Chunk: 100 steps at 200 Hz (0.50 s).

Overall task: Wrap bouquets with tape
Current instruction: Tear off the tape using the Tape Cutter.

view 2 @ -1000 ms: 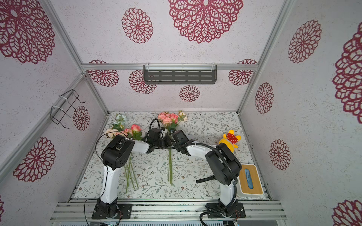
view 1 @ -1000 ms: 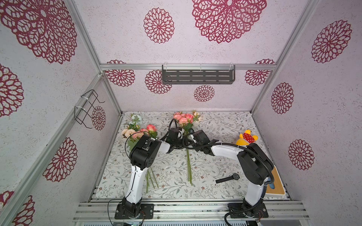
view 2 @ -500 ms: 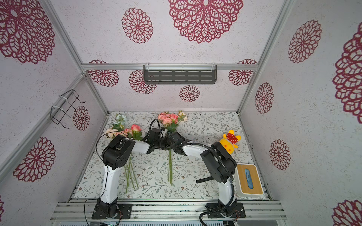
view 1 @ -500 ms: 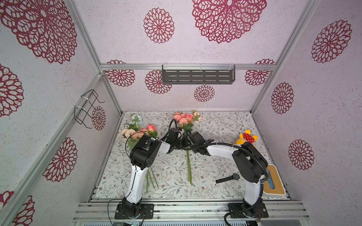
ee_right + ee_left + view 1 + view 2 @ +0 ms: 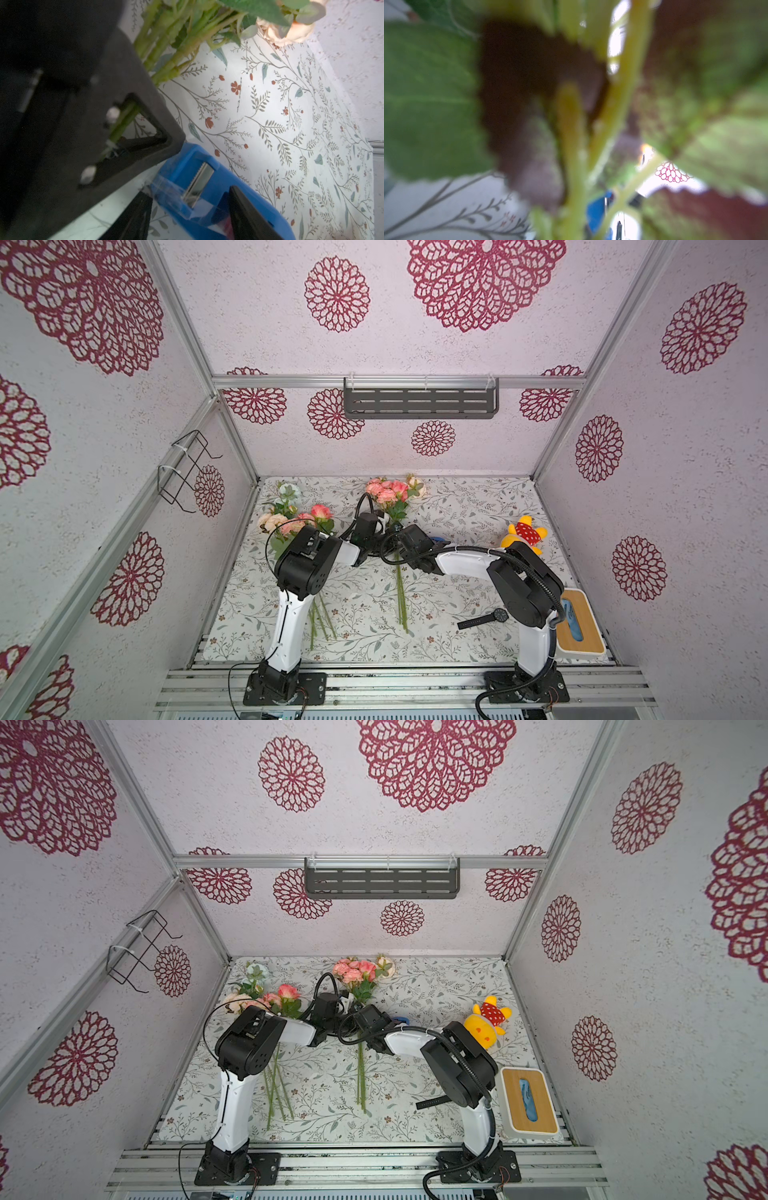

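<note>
Right now both arms meet in the middle of the table (image 5: 478, 506), over the middle bouquet (image 5: 388, 493). This bunch of pink roses lies flat. Its blooms point toward the back wall and its long green stems point to the front.

The left gripper (image 5: 384, 527) is closed tight on the stems, just under the leaves. In the right wrist view the stems run behind one of its black fingers (image 5: 135, 79) and show through a hole in it.

The right gripper (image 5: 188, 191) is still part open around the tape dispenser (image 5: 193, 155), with one black finger on each side of the blue body. The dispenser is right next to the left gripper. A clear strip of tape (image 5: 164, 185) sits at its toothed metal edge.

The left wrist view is blurry and shows mostly green stems and leaves up close.

The other bouquet (image 5: 320, 512), with a pale blue bloom, lies by the left wall, its stems partly under the left arm. On the right side lie a yellow plush toy (image 5: 521, 531), a black watch (image 5: 484, 619) and a white box (image 5: 577, 626) with a wooden top.
</note>
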### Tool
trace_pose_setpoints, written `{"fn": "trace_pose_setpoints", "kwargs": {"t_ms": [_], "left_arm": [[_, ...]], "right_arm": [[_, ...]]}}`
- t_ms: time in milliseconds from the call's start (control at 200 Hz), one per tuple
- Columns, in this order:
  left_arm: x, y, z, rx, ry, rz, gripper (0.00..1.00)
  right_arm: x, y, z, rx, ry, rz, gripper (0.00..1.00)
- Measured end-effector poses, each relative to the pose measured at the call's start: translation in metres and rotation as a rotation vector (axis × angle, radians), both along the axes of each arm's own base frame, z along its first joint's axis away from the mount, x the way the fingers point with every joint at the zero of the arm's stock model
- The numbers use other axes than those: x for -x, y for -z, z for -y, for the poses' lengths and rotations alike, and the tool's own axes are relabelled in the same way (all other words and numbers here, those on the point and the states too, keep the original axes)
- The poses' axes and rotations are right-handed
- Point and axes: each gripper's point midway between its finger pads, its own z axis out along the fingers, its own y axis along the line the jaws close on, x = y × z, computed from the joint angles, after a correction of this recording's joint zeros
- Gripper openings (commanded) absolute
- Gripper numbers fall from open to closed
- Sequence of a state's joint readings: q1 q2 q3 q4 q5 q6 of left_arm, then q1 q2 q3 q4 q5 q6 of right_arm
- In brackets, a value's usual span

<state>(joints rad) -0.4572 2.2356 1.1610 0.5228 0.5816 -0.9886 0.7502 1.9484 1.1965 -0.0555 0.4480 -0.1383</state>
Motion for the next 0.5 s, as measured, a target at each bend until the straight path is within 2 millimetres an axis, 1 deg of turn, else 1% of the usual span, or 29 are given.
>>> {"fn": "trace_pose_setpoints", "kwargs": {"t_ms": [165, 235, 290, 405, 500], "left_arm": [[-0.001, 0.004, -0.003, -0.019, -0.016, -0.013, 0.0], [-0.002, 0.004, -0.003, -0.021, -0.018, -0.016, 0.0], [-0.002, 0.004, -0.003, -0.023, -0.019, -0.018, 0.0], [-0.002, 0.005, -0.004, -0.023, -0.021, -0.018, 0.0], [-0.002, 0.005, -0.004, -0.023, -0.021, -0.018, 0.0]], "right_arm": [[-0.004, -0.007, -0.005, -0.092, -0.013, -0.059, 0.62], [-0.002, -0.013, -0.007, -0.144, -0.007, -0.082, 0.62], [-0.001, -0.022, -0.009, -0.187, 0.001, -0.093, 0.61], [-0.007, -0.045, -0.023, -0.288, 0.014, -0.093, 0.57], [-0.008, -0.053, -0.032, -0.348, 0.021, -0.104, 0.51]]}}
